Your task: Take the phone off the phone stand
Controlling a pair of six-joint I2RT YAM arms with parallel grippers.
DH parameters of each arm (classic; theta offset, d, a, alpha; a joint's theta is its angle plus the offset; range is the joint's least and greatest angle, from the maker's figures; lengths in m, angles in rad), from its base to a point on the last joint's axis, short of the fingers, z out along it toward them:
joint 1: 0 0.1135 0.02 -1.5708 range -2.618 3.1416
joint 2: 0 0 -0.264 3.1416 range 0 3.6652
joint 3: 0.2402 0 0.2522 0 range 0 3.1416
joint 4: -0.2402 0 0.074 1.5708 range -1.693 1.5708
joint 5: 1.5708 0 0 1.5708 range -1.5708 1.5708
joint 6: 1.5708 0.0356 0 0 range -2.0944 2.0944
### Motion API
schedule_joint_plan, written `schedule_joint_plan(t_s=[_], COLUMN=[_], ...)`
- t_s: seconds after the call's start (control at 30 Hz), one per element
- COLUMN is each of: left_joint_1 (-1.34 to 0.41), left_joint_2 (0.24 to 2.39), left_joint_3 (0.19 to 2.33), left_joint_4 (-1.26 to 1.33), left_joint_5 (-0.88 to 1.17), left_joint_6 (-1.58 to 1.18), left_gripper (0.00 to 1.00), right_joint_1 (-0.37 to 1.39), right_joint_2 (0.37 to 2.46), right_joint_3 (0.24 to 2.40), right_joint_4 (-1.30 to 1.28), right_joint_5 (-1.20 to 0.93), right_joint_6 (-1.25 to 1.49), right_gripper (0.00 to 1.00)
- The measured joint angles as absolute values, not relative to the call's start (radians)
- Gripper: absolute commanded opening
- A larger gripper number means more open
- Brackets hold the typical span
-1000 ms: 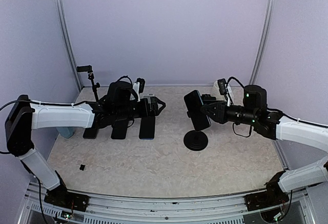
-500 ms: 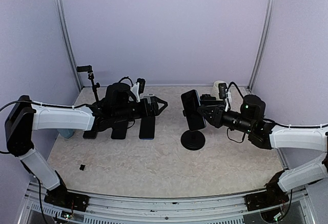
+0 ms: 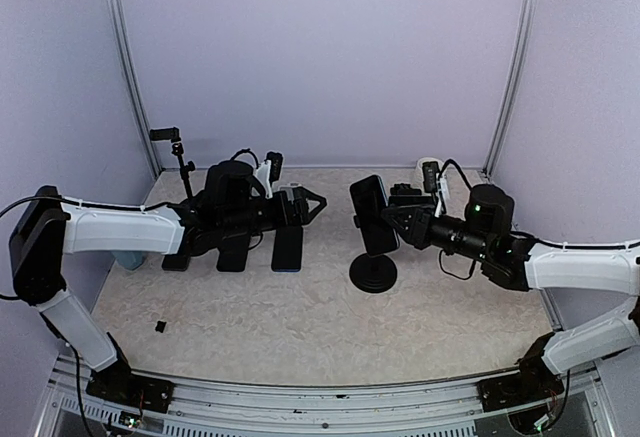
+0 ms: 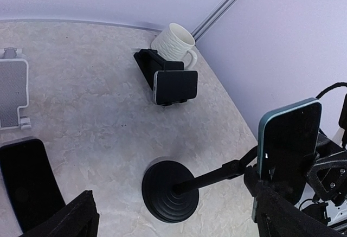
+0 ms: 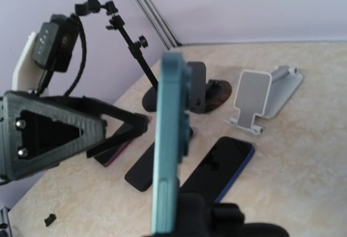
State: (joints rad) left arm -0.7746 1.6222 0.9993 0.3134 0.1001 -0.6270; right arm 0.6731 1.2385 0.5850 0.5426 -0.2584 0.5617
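The teal phone (image 3: 372, 214) stands upright in the clamp of a black phone stand with a round base (image 3: 373, 274) at centre right. It shows edge-on in the right wrist view (image 5: 168, 150) and face-on in the left wrist view (image 4: 287, 139). My right gripper (image 3: 392, 225) is at the phone's lower part, its dark fingers (image 5: 217, 215) slightly open against it. My left gripper (image 3: 312, 204) is open and empty, pointing at the stand from the left with a gap between them. Its fingers (image 4: 76, 221) frame the stand base (image 4: 171, 191).
Three phones lie flat under the left arm, one of them blue-edged (image 3: 287, 247). A white folding stand (image 5: 265, 98) and a tall thin black stand (image 3: 178, 152) are at the back left. A white mug (image 4: 174, 39) and another phone on a low black stand (image 4: 174, 86) are at the back right.
My right arm has reached further left with the phone. The phone and its stand base have shifted a little to the left. The left arm has hardly moved.
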Motion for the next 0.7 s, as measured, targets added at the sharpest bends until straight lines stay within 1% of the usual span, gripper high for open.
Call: schedule_joint_plan(t_s=[0.03,0.1,0.27,0.33,0.47,0.53,0.7], left_joint_1=[-0.773,-0.773,-0.772,-0.772,-0.779,-0.788,-0.828], left_joint_2=[1.622,1.62,1.61,1.608,1.595,1.579,1.553], left_joint_3=[0.999,0.999,1.0,1.002,1.003,1.005,1.012], left_joint_4=[0.313,0.311,0.304,0.299,0.27,0.252,0.252], left_joint_5=[0.1,0.098,0.096,0.093,0.079,0.07,0.079], left_joint_6=[-0.627,-0.627,-0.627,-0.627,-0.632,-0.645,-0.717], left_gripper=[0.99,0.99,0.99,0.99,0.99,0.99,0.99], right_joint_1=[0.674,0.678,0.686,0.686,0.689,0.691,0.691], right_joint_2=[1.231,1.216,1.211,1.211,1.191,1.167,1.079], right_joint_3=[0.591,0.6,0.61,0.622,0.649,0.658,0.677], right_joint_4=[0.519,0.46,0.329,0.302,0.272,0.256,0.213], right_joint_5=[-0.257,-0.258,-0.271,-0.279,-0.302,-0.313,-0.321], right_joint_6=[0.561,0.566,0.566,0.567,0.555,0.546,0.509], right_gripper=[0.38,0.44,0.63,0.75,0.94,0.99,1.0])
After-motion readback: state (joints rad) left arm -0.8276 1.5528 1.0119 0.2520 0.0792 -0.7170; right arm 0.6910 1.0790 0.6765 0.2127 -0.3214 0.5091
